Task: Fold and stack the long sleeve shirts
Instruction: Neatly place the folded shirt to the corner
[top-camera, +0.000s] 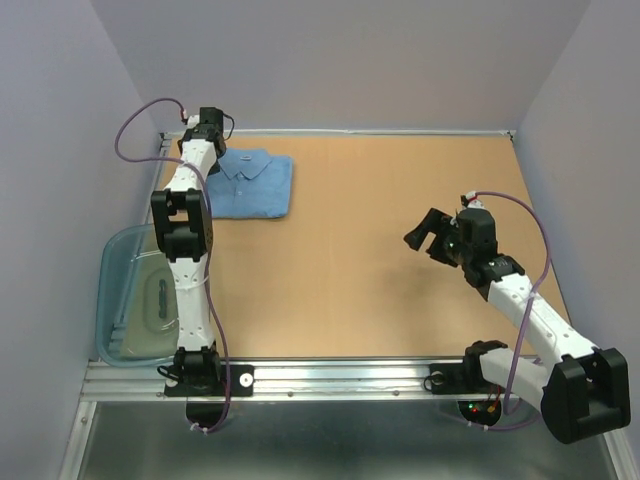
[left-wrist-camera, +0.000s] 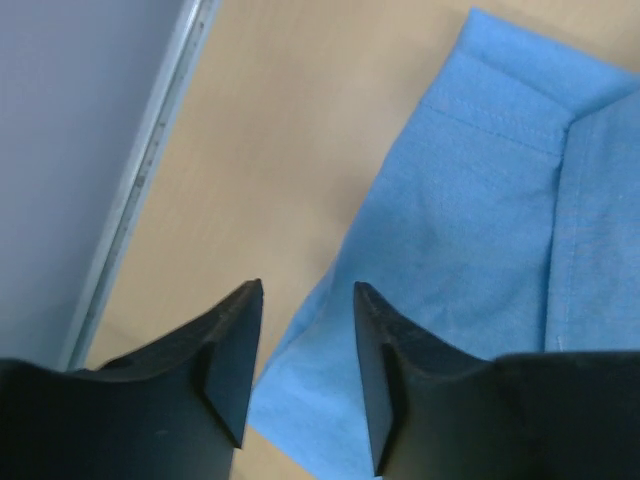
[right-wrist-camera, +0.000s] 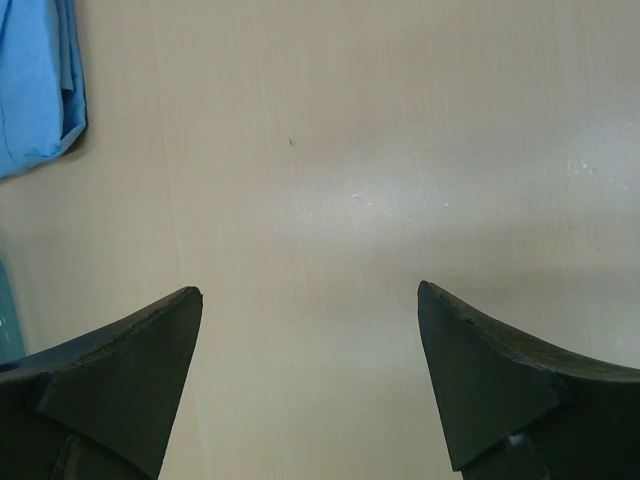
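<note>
I'm looking into a robotics lab cell, not a home or a shop. My left arm (top-camera: 185, 240) and right arm (top-camera: 520, 300), both white and black, are bolted to an aluminium rail (top-camera: 330, 378) along the near edge of a tan wood-look surface (top-camera: 380, 250), with bare sheet metal (top-camera: 330, 440) below it. Plain lavender-grey panels (top-camera: 50, 150) box the surface in on the left, back and right. Purple cables (top-camera: 135, 125) loop exposed from the wrists, and small red and green lights (top-camera: 480, 405) glow at the right base. A folded light blue shirt (top-camera: 250, 185) lies at the far left, and a clear plastic tub (top-camera: 125, 300) sits at the left edge.
</note>
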